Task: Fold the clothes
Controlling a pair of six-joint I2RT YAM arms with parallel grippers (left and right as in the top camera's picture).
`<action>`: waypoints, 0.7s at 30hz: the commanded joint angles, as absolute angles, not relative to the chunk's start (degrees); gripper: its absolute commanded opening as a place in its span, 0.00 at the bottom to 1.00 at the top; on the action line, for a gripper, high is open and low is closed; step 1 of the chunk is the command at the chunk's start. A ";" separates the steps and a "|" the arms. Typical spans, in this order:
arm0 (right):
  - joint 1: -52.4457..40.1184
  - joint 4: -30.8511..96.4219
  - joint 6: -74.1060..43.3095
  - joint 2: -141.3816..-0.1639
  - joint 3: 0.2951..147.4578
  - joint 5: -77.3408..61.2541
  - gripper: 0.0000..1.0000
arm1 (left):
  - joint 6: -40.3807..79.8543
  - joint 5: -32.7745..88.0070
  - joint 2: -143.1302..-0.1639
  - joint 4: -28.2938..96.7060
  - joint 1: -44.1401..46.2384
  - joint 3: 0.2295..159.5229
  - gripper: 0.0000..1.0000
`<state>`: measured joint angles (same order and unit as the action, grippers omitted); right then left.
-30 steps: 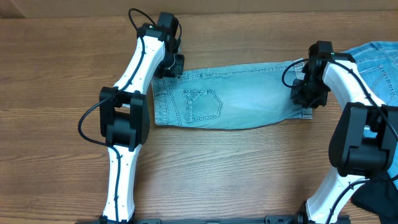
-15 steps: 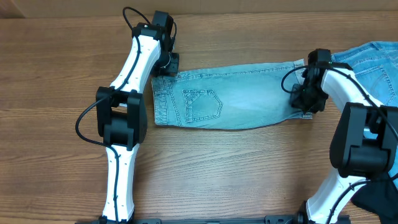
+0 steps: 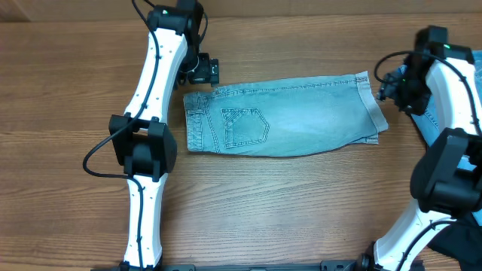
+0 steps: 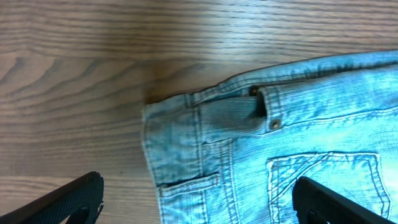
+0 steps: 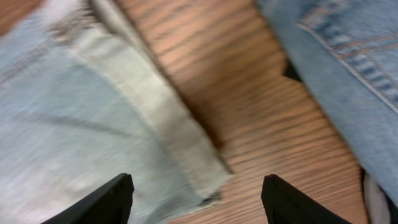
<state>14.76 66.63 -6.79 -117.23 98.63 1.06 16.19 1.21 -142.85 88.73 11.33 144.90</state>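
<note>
The pale light-blue denim shorts [image 3: 282, 117] lie folded lengthwise on the wooden table, waistband to the left, hemmed cuff to the right. My left gripper [image 3: 202, 69] hovers open and empty just beyond the waistband corner; the waistband and a back pocket show in the left wrist view [image 4: 249, 149]. My right gripper [image 3: 397, 86] is open and empty, lifted just right of the cuff. The turned cuff shows in the right wrist view [image 5: 143, 118], blurred.
Medium-blue jeans [image 3: 461, 83] lie at the far right edge, also in the right wrist view [image 5: 348, 74]. A dark cloth [image 3: 459, 241] sits at the bottom right corner. Bare wood [image 3: 286, 203] lies in front of the shorts.
Both grippers have let go of the shorts and pulled away: the left up and back from the waistband, the right up and to the right of the cuff. The shorts stay flat.
</note>
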 commanded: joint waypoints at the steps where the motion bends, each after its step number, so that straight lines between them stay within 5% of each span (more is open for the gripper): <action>1: 16.53 63.44 -3.90 -118.02 93.14 -0.38 0.69 | 20.21 2.24 -142.50 89.41 9.15 144.46 1.00; 8: 16.47 49.78 1.76 -118.43 77.12 -12.53 0.68 | 20.84 2.44 -142.50 89.14 6.50 140.05 1.00; 16: 16.47 51.51 1.78 -118.43 72.97 -24.34 0.55 | 20.84 2.87 -142.50 84.88 6.07 134.21 1.00; 21: 16.47 50.89 1.83 -118.43 72.97 -26.70 0.26 | 20.58 3.03 -142.50 84.03 6.22 134.17 1.00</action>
<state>16.95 51.13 1.65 -116.11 74.70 -24.38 19.62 2.15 -142.85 84.29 6.59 134.58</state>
